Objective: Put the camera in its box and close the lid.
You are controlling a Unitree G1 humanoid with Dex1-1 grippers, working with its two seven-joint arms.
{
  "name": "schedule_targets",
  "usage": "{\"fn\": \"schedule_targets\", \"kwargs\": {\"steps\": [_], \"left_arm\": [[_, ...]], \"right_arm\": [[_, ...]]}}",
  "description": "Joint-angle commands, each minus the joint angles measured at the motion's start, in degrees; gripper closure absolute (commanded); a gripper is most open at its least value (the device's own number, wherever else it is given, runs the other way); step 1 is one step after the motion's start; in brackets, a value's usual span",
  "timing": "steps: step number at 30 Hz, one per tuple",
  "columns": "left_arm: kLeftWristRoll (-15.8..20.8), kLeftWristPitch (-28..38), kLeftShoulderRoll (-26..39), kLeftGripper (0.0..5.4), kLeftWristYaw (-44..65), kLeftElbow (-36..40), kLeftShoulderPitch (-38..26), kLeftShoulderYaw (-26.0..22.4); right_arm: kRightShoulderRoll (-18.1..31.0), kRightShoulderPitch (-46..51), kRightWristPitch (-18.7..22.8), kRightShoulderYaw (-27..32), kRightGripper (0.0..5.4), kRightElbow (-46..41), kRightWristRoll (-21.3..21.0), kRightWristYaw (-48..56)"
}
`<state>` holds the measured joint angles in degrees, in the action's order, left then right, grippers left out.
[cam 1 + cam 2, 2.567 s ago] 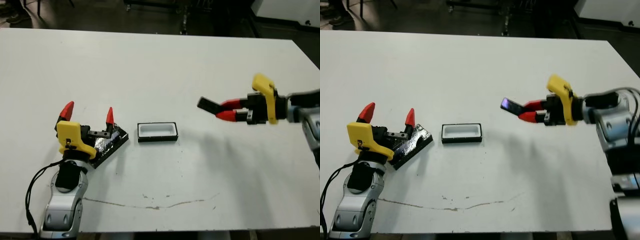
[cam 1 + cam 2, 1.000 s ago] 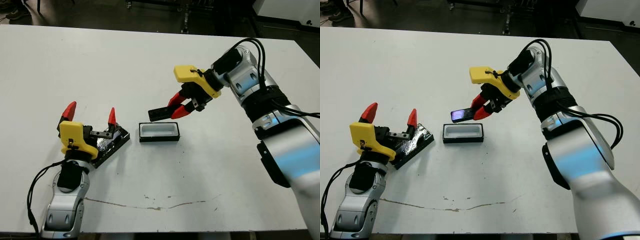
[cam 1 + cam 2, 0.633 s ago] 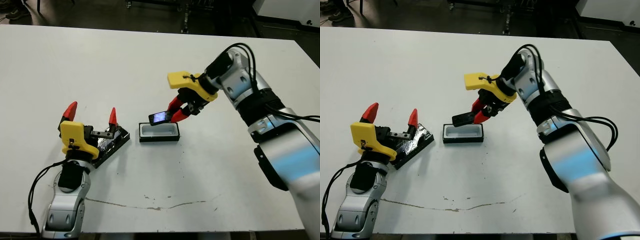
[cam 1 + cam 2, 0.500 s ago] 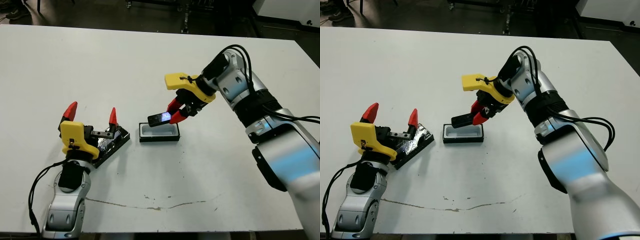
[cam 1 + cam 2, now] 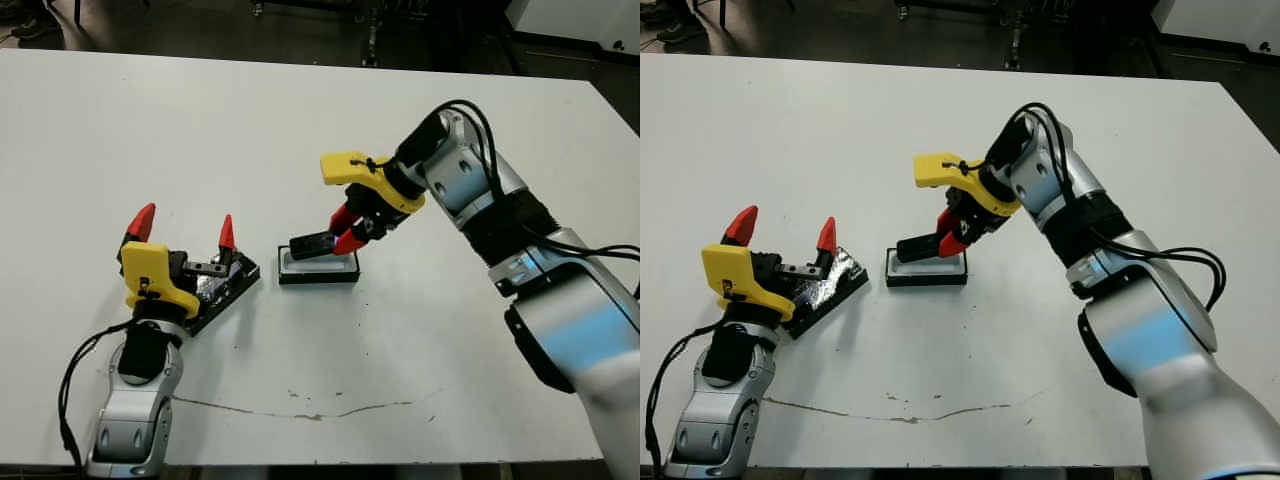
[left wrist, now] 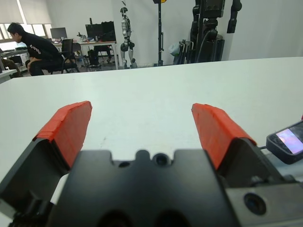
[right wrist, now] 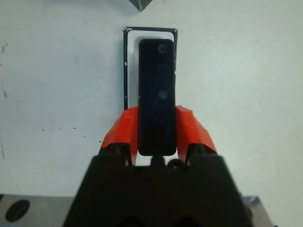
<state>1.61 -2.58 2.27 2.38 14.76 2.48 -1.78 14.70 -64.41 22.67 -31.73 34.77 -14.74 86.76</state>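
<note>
Three loose things are being shown on the white table (image 5: 300,120): one camera (image 5: 312,244), one box (image 5: 318,268) and one lid (image 5: 222,293). Two grippers are being seen, each with two red-tipped fingers and a yellow part on its body. The camera, a flat, smooth black bar with rounded corners, is being gripped by its rear end between the fingers of the right gripper (image 5: 343,232) and is being held lengthwise just above the box; from the right wrist view it is seen lined up with the tray's long axis. The box is a shallow rectangular tray with thin black walls and a white inside, lying flat near the table's middle. The lid, a flat rectangular panel with a shiny, silvery crinkled-looking face, is lying aslant to the left of the box, apart from it. The left gripper (image 5: 182,226) is being held over the lid with its fingers spread wide, nothing between them.
</note>
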Motion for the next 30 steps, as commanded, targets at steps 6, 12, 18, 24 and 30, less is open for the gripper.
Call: {"fn": "schedule_targets", "kwargs": {"steps": [6, 12, 18, 24, 30], "left_arm": [[-0.06, -0.6, -0.1, 0.0, -0.36, 0.17, 1.02, -0.1], [-0.49, -0.31, -0.05, 0.0, -0.48, 0.05, 1.04, -0.02], [-0.29, 0.12, -0.16, 0.0, -0.4, -0.23, 1.02, -0.06], [-0.52, 0.23, -0.1, 0.0, -0.38, -0.27, 0.99, -0.07], [-0.49, 0.08, -0.2, 0.0, -0.47, -0.12, 1.05, -0.01]], "right_arm": [[1.26, 0.52, -0.16, -1.09, 3.73, -0.27, -0.58, -1.06], [1.3, 0.66, -1.37, -2.01, 3.73, -0.74, -1.09, -1.6], [0.85, 0.92, -1.54, -2.53, 3.73, -1.04, -1.2, -1.55], [0.5, 1.1, -1.36, -3.07, 3.73, -1.11, -0.98, -1.38], [0.26, 1.13, -0.26, -3.5, 3.73, -1.43, -1.02, -1.55]]}}
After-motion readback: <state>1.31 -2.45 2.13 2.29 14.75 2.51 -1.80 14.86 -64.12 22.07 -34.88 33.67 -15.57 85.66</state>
